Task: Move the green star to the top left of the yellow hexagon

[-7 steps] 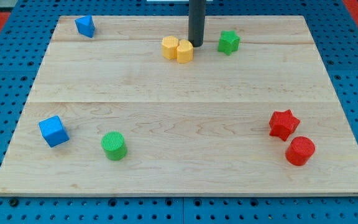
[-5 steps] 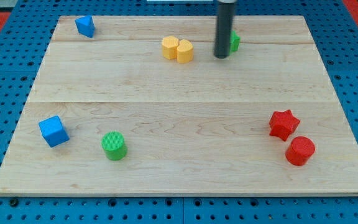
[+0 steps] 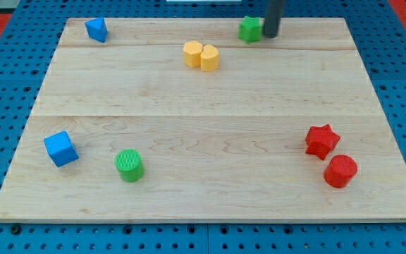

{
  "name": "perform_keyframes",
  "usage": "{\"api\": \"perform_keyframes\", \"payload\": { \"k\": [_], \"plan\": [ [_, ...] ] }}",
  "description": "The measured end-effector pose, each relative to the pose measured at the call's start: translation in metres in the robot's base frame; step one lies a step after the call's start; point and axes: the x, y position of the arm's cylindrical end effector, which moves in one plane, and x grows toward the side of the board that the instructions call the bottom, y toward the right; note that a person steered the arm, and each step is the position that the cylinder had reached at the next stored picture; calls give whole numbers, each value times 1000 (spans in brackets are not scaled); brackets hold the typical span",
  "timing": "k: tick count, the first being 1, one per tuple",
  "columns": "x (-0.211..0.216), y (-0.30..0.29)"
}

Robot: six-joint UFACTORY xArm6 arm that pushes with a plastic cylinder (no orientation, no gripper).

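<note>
At the view's far left, a blue cube sits near the wooden board's lower left edge, at about eight o'clock from the board's middle. Well above it, at about ten o'clock, a blue wedge-shaped block lies close to the top left corner. A green cylinder stands just to the right of the blue cube, at about seven o'clock from the middle, a little apart from it.

Moving rightward, two yellow blocks touch each other in the upper middle, near twelve o'clock: a yellow hexagon on the left and a second yellow block against its right side, whose shape I cannot quite make out.

The green star lies near the board's top edge, at about one o'clock from the middle and at about two o'clock from the yellow hexagon, clearly apart from the yellow pair. My tip stands right at the star's three o'clock side, touching it or very nearly so. I carry no claw, only this straight dark rod, so nothing of mine opens, closes or clamps.

At the view's far right, a red star sits at about four o'clock from the middle, with a red cylinder just beside it at its five o'clock.
</note>
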Motion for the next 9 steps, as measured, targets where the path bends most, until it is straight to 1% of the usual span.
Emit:
{"api": "perform_keyframes", "payload": {
  "k": [1,2,3,4,5,6,7,8,9],
  "plan": [
    [3,-47],
    [1,25],
    [-37,31],
    [-40,-38],
    [-37,-120],
    [-19,-98],
    [17,-166],
    [36,-120],
    [-11,-84]
  ]
}}
